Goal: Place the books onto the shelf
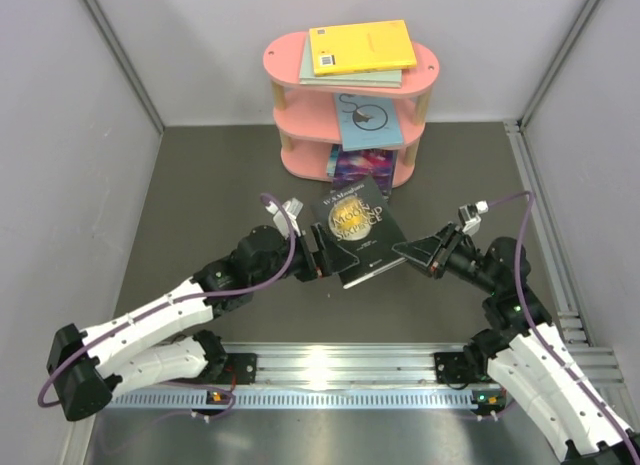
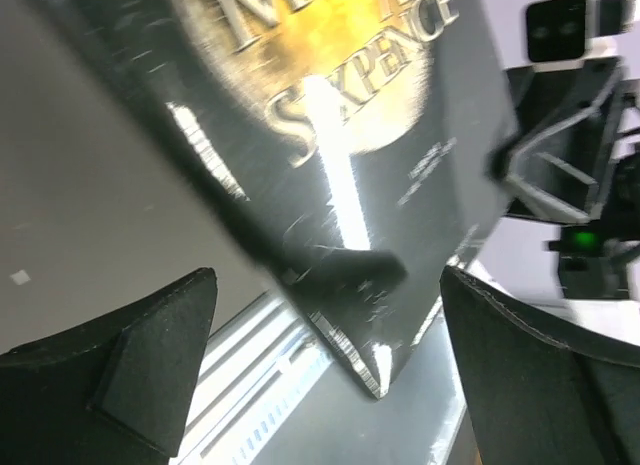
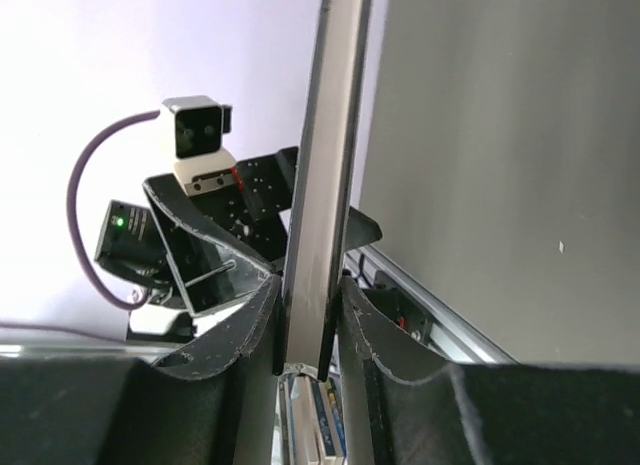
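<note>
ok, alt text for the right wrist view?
A black book, seen edge-on and upright, is clamped in the right gripper at bottom centre. Behind it on the left, the left gripper stands open; the grey table fills the right.

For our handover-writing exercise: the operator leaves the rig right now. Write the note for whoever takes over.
The left gripper is open, not gripping the black book. The right gripper is shut on its edge, holding it between the arms.
Done: on the shelf, yellow book over grey-green book on top, light blue book in the middle, bottom-tier books below.
Left: shelve the black book.
</note>
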